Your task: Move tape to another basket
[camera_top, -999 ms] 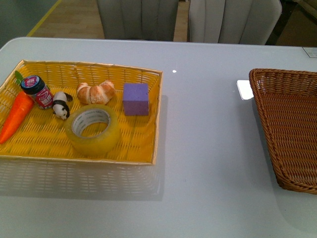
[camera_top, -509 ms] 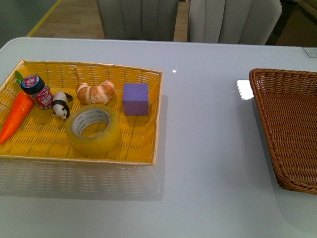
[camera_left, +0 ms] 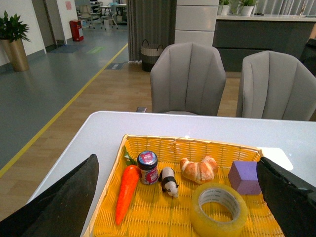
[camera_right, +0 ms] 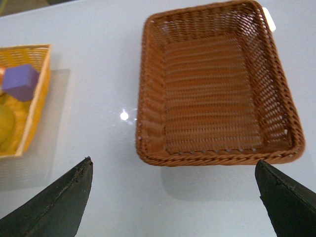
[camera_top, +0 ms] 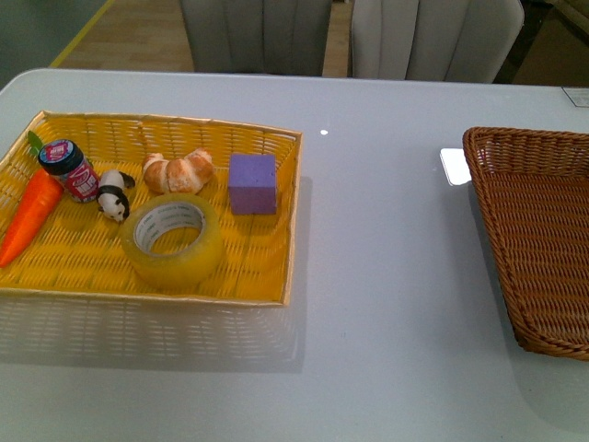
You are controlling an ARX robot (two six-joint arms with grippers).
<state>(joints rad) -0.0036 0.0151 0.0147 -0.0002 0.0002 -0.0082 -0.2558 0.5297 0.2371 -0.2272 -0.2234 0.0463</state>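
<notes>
Front view, going left to right: the translucent yellowish roll of packing tape (camera_top: 187,263) lies flat in the bright yellow woven tray (camera_top: 291,221), near its front rim. A purple foam block (camera_top: 252,184) sits just behind it to the right. A wide stretch of pale grey table (camera_top: 386,276) separates the tray's right edge from the dark brown woven wicker basket (camera_top: 543,239). My left claw (camera_left: 177,159) and right claw (camera_right: 173,162) both have their fingers spread wide apart. Grey padded chairs (camera_top: 258,37) stand behind the table.
</notes>
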